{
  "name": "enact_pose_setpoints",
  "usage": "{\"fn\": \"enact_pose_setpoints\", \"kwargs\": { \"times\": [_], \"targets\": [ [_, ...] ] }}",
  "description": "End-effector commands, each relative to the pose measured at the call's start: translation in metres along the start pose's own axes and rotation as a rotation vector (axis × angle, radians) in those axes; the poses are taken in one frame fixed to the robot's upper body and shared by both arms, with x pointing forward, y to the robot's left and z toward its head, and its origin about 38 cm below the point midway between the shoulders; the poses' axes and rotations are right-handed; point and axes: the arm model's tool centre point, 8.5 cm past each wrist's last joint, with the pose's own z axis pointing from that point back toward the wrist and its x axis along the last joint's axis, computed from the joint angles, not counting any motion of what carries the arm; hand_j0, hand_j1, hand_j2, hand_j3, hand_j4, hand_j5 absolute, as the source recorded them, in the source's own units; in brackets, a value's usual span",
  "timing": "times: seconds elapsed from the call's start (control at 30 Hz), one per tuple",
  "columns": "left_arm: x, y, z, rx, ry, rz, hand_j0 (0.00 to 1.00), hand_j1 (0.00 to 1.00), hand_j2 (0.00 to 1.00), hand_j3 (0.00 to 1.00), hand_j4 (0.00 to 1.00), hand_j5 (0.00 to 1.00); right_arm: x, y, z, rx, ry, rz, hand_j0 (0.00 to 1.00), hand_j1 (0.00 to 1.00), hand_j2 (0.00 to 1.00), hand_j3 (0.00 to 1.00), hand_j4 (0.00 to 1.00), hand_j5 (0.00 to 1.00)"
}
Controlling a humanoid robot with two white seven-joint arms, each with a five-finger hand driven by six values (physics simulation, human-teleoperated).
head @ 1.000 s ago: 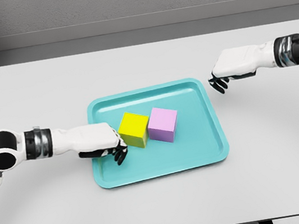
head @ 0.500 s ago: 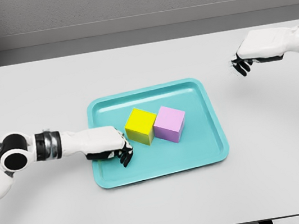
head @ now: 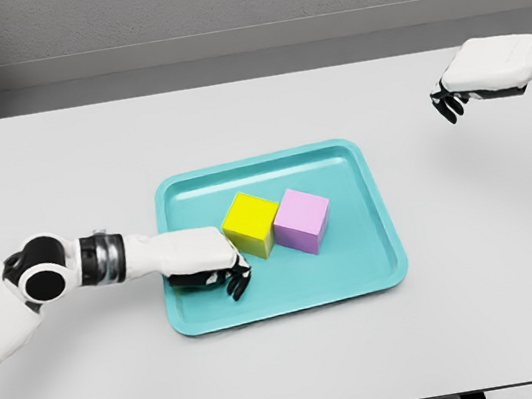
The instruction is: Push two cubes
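A yellow cube and a pink cube sit side by side, touching, in the middle of a teal tray. My left hand lies inside the tray just left of and below the yellow cube, fingers curled, holding nothing; whether it touches the cube is unclear. My right hand hovers far off at the upper right above the table, its dark fingers curled downward and empty.
The tray rests on a light grey table. A grey back wall runs beyond the far table edge. No other objects are on the table.
The left hand slid right along the tray and the two cubes shifted right and turned slightly. The right hand withdrew from the tray's upper right corner toward the right edge.
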Motion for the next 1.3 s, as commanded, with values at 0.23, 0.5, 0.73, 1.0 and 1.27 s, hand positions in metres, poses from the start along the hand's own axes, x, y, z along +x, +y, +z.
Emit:
{"fn": "enact_pose_setpoints", "kwargs": {
  "times": [0.23, 0.5, 0.73, 1.0, 1.27],
  "targets": [
    [-0.003, 0.007, -0.007, 0.017, -0.003, 0.008, 0.26, 0.26, 0.26, 0.26, 0.26, 0.26, 0.0, 0.001, 0.0, 0.001, 0.002, -0.005, 0.27, 0.27, 0.27, 0.27, 0.27, 0.27],
    [-0.007, 0.008, -0.005, 0.018, 0.008, 0.014, 0.26, 0.26, 0.26, 0.26, 0.26, 0.26, 0.0, 0.002, 0.0, 0.002, 0.001, -0.006, 0.27, 0.27, 0.27, 0.27, 0.27, 0.27],
    [-0.006, 0.009, -0.005, 0.021, 0.004, 0.011, 0.26, 0.26, 0.26, 0.26, 0.26, 0.26, 0.0, 0.001, 0.0, 0.001, 0.002, -0.005, 0.27, 0.27, 0.27, 0.27, 0.27, 0.27],
    [0.008, 0.014, -0.009, 0.029, -0.037, -0.013, 0.26, 0.26, 0.26, 0.26, 0.26, 0.26, 0.0, 0.001, 0.0, -0.001, 0.0, -0.004, 0.27, 0.27, 0.27, 0.27, 0.27, 0.27],
    [0.006, 0.015, -0.009, 0.029, -0.031, -0.014, 0.26, 0.26, 0.26, 0.26, 0.26, 0.26, 0.002, 0.001, -0.002, -0.001, -0.005, -0.004, 0.29, 0.29, 0.29, 0.29, 0.29, 0.29]
  ]
}}
